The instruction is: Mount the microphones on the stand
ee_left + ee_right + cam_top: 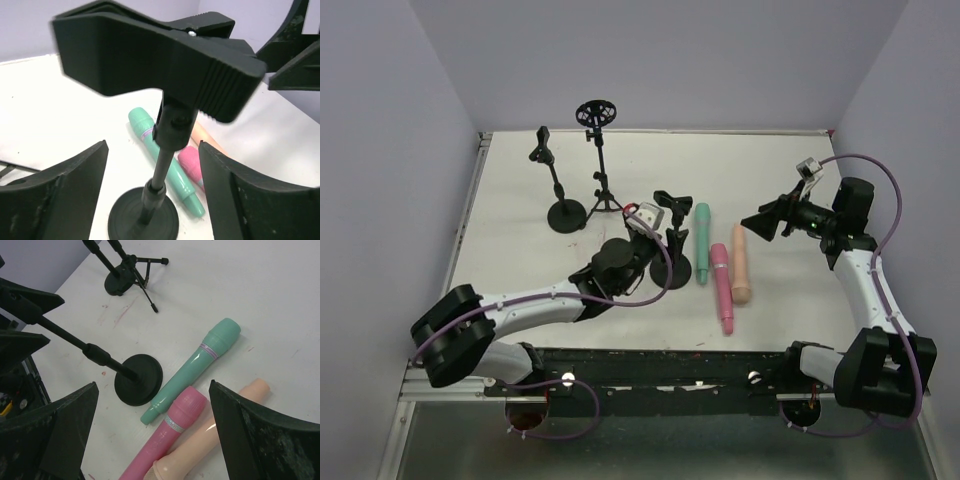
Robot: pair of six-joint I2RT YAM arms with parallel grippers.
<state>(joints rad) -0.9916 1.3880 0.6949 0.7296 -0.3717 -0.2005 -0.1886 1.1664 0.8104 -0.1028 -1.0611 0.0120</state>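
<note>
A teal-green microphone (702, 243), a pink one (722, 285) and a peach one (740, 262) lie side by side on the white table. A short black clip stand (671, 262) stands just left of them. My left gripper (660, 236) is open, its fingers either side of this stand's pole (161, 172), below the clip (160, 55), not touching it. My right gripper (766, 220) is open and empty, raised to the right of the microphones. The right wrist view looks down on the teal (197, 365), pink (167, 437) and peach (200, 442) microphones and the stand's base (139, 379).
A second clip stand (560, 190) and a tripod stand with a round mount (600, 150) are at the back left. Purple walls close in the table on three sides. The arm bases sit on a black rail (660, 375) at the near edge.
</note>
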